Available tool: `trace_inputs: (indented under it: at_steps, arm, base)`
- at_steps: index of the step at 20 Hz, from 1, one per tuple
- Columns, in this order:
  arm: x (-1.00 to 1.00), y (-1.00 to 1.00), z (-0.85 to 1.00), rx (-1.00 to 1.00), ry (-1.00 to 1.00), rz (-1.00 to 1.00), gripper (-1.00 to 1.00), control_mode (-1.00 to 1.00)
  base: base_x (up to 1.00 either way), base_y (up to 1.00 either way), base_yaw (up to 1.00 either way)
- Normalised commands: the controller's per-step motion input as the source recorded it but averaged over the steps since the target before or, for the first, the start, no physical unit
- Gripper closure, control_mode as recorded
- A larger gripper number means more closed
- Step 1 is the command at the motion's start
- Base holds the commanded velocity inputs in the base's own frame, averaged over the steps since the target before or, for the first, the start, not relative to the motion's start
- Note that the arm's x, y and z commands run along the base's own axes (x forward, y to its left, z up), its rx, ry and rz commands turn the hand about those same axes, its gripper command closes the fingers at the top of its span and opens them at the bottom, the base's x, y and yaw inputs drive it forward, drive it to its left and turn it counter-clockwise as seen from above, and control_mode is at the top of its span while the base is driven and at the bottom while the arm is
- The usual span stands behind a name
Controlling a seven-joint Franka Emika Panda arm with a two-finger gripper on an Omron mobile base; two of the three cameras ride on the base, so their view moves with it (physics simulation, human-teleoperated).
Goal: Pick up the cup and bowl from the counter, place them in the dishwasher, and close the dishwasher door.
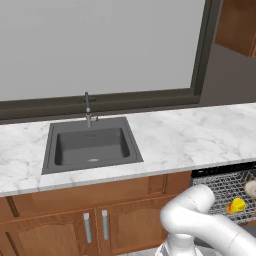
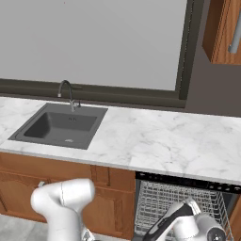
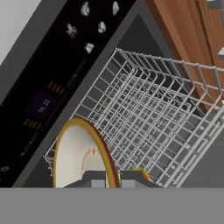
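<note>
The dishwasher (image 1: 225, 172) stands open under the counter (image 1: 170, 140), its silver wire rack (image 3: 148, 113) pulled out. The bowl (image 3: 78, 157) is held tilted over the rack, pale inside with a yellowish rim. In the hand view my gripper (image 3: 112, 179) is shut on the bowl, with the rim running between the fingertips (image 3: 94, 178). In the left base view the bowl (image 1: 251, 188) shows at the right edge of the rack, and the yellow cup (image 1: 236, 205) lies just below and left of it. The dishwasher door is partly in view.
The dark sink (image 1: 91, 146) with its tap (image 1: 88, 109) is set in the counter to the left. Brown wooden cabinet doors (image 1: 95, 225) flank the dishwasher. The black control strip (image 3: 52, 96) runs beside the rack. My arm (image 2: 186, 221) reaches down in front of the rack (image 2: 179, 200).
</note>
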Motion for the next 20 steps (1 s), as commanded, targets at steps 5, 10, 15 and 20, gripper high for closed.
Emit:
trace_inputs:
  at_steps: [5,10,15,20]
  arm:
    - [0.02,-0.21,-0.32,0.05,0.00,0.00,1.00,-1.00]
    - [0.17,-0.23,-0.28,0.08,0.00,0.00,1.00,-1.00]
    - [0.40,-0.19,-0.28,0.07,0.00,0.00,1.00,-1.00]
    - [0.36,-0.13,-0.49,0.01,0.03,0.00,1.00,-1.00]
  base:
    - [0.00,0.00,0.00]
    - [0.00,0.00,0.00]
    - [0.00,0.00,0.00]
    - [0.00,0.00,0.00]
